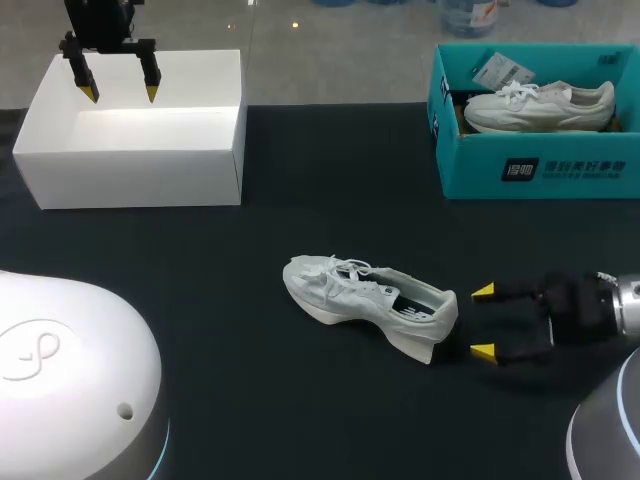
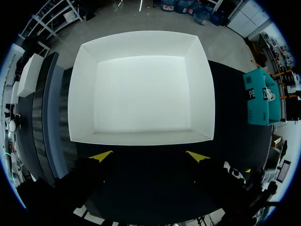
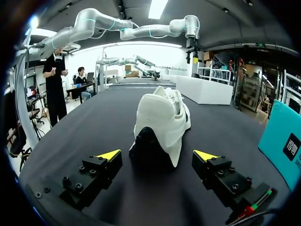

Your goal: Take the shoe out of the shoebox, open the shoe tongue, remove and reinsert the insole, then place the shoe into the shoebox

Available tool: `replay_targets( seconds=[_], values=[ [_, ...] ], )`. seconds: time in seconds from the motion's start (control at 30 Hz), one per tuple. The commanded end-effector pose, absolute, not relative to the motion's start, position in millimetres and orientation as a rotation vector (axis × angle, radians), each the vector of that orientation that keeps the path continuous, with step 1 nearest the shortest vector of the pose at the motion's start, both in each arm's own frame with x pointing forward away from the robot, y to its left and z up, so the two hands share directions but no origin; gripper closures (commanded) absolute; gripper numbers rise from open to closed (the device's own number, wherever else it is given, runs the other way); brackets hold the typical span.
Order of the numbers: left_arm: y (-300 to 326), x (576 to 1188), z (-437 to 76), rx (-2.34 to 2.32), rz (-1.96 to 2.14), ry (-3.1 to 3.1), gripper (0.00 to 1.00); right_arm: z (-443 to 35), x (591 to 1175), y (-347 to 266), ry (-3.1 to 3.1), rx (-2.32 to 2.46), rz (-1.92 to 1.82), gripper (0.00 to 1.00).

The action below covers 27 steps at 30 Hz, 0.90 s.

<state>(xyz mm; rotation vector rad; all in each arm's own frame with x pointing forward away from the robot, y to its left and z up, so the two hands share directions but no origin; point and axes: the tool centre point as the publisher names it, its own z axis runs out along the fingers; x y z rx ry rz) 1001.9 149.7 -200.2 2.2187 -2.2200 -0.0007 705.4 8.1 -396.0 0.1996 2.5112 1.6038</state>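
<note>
A white sneaker [image 1: 368,303] lies on the black table, toe to the left and heel to the right, its dark insole showing in the opening. My right gripper [image 1: 483,321] is open just behind the heel, not touching it. In the right wrist view the sneaker [image 3: 161,120] sits heel-first a little ahead of the right gripper [image 3: 157,155]. The white shoebox [image 1: 135,125] stands empty at the back left. My left gripper [image 1: 120,93] hangs open above it; in the left wrist view the left gripper [image 2: 149,156] looks straight down past the empty shoebox [image 2: 141,87].
A teal shoebox [image 1: 535,165] at the back right holds another white shoe [image 1: 540,105] and paper tags. Its corner shows as the teal box [image 2: 259,101] in the left wrist view and the teal box [image 3: 284,141] beside the right gripper. White robot bases [image 1: 70,390] fill the front corners.
</note>
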Motion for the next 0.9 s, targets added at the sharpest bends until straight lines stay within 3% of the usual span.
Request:
replay_targets(
  seconds=[0.03,0.9],
  values=[
    [149.6,1001.4,-200.2,2.22,-0.001,-2.22,0.0,-395.8,702.0,19.7,2.478,0.247,1.574,0.0],
    [149.6,1001.4,-200.2,2.22,-0.001,-2.22,0.0,-407.7,708.1,56.3,2.452,0.314,1.655,0.0]
  ],
)
